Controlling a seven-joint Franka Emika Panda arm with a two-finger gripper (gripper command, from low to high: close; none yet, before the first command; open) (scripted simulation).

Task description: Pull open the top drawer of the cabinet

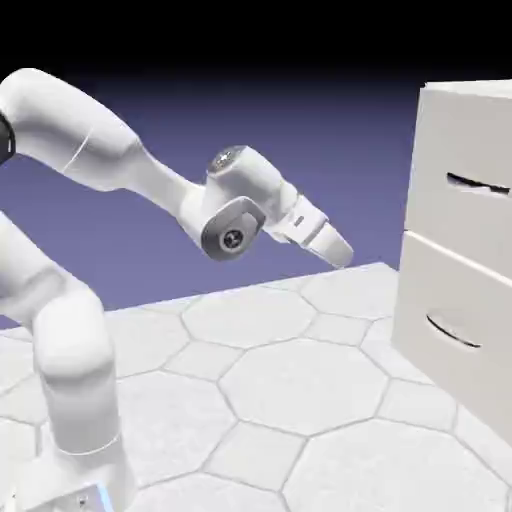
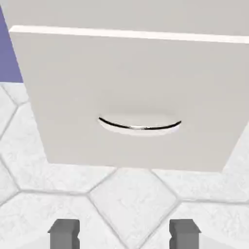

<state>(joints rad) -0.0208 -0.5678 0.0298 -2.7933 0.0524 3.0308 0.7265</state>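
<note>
Approach step, nothing gripped yet. The arm [image 1: 90,150] rises at the exterior view's left, and its pincer [image 1: 335,248] hangs in open air over the table [image 1: 280,390], tilted downward toward the cabinet [image 1: 440,130] and well apart from it. The hand view shows the two grey fingertips [image 2: 63,232] standing apart with only tiled table between them. One cabinet at the right, two drawers, one dark curved handle each. The top drawer [image 1: 470,220] looks shut; its handle [image 1: 478,184] sits above the pincer's level. The hand view is centred on the lower drawer's handle [image 2: 140,126]. Next, I judge: raise, level out, advance, straddle the upper bar.
</note>
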